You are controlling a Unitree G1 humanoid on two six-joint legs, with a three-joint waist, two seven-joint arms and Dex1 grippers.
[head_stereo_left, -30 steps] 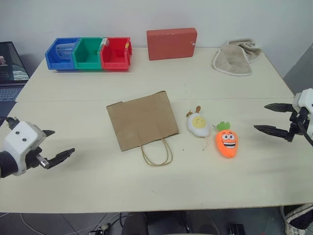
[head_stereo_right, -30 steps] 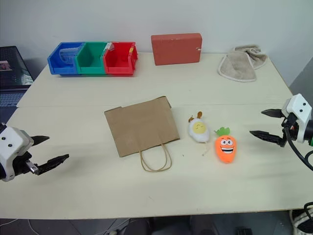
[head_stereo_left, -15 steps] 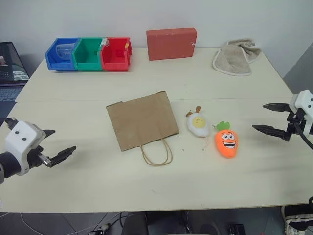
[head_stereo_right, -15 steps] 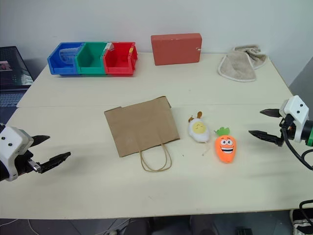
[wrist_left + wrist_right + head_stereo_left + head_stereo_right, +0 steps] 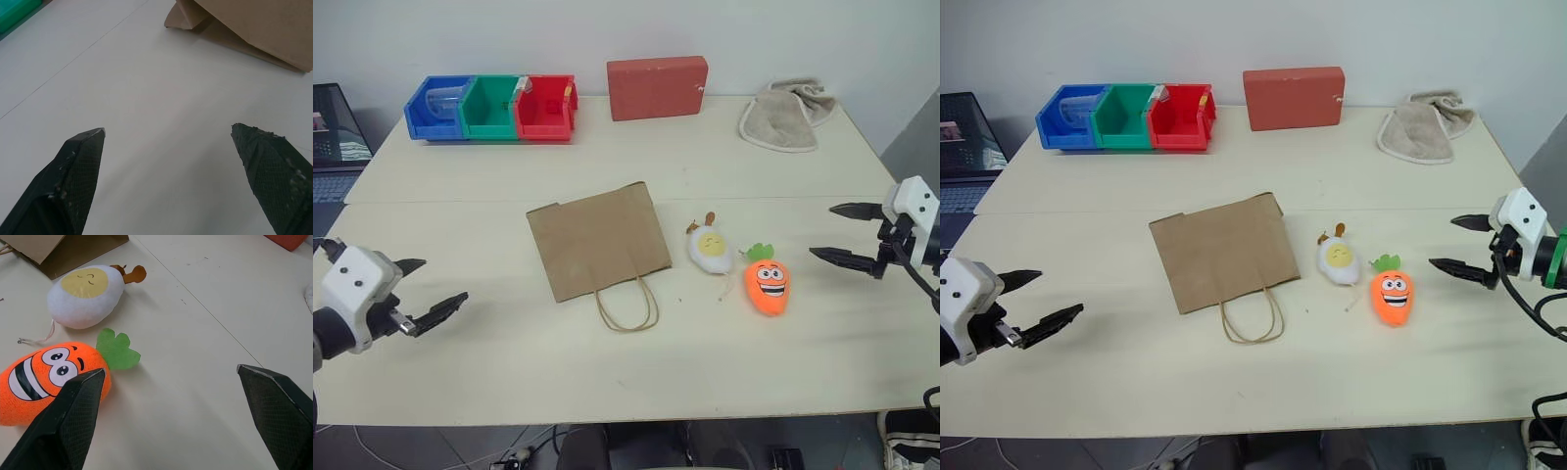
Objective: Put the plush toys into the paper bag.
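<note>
Lying flat at centre frame, the one paper bag (image 5: 598,241) looks light and floppy; its mouth probably needs lifting by a handle; two plush toys sit just right of it, an egg (image 5: 711,249) and a carrot (image 5: 768,284), soft, best pinched mid-body; left gripper (image 5: 433,292) and right gripper (image 5: 847,235) both spread, empty.

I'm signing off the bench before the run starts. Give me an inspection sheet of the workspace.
Surface: cream table, two tops butted together.
Job's things: paper bag flat, handles toward the robot; egg plush and carrot plush beside it, outside.
Clutter: red box, beige towel, blue, green and red bins at the far edge.
Claws: left claw and right claw open, empty.
Cables: on the floor.
Surroundings: laptop, white wall.
</note>
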